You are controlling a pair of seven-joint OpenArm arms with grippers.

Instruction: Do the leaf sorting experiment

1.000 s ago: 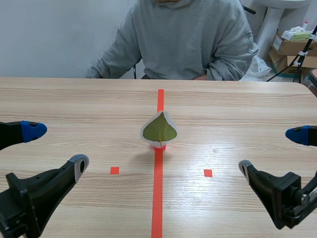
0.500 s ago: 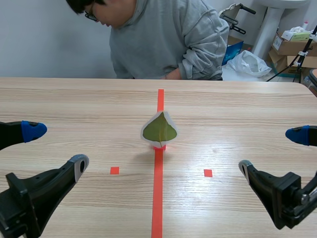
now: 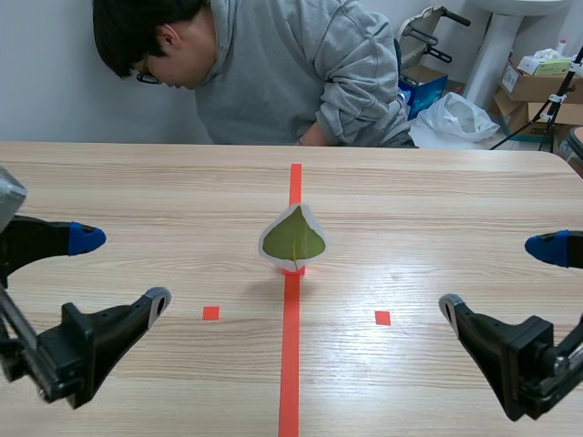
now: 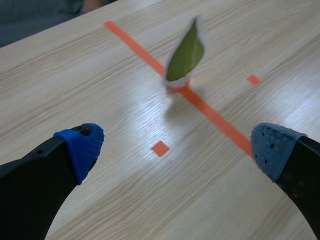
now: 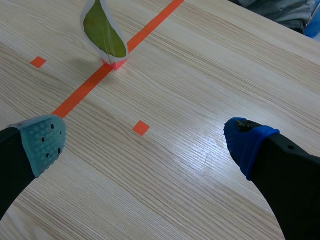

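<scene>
Grey-hooded person [image 3: 301, 73] beyond upright leaf [image 3: 293, 238]

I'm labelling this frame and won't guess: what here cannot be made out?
Leaf: left wrist view, blurred and nearly edge-on, so its veins are lost.
Red base: every view, too small to show how it holds the leaf.
Hands of the person: scene view, hidden behind the table far edge.
Cardboard boxes: scene view, cut off by the picture's edge.
</scene>
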